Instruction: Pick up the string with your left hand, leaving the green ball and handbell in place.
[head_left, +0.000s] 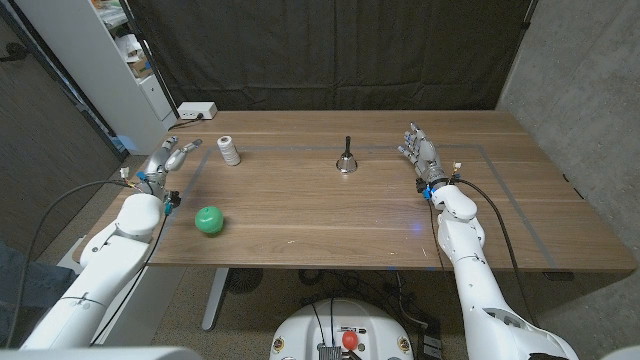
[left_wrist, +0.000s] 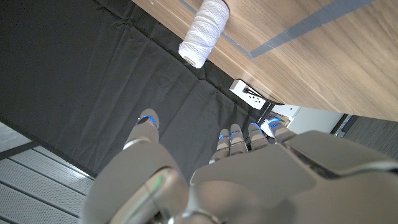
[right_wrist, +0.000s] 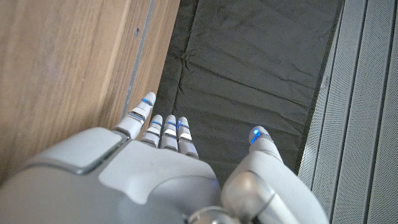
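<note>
Standing upright on the table (head_left: 400, 225), the string (head_left: 229, 151) is a white spool near the far left part, untouched. Just to its left the left hand (head_left: 171, 158) hovers at the table's edge, fingers (left_wrist: 231, 142) extended and the thumb spread aside, holding nothing; the left wrist view shows the spool (left_wrist: 203, 32) ahead of the fingertips, well apart from them. The green ball (head_left: 208, 220) sits near the front left edge. The handbell (head_left: 346, 162) stands at the middle. The right hand (head_left: 421, 155) is on the right side, fingers (right_wrist: 166, 131) straight and apart, empty. Neither hand touches the wood.
</note>
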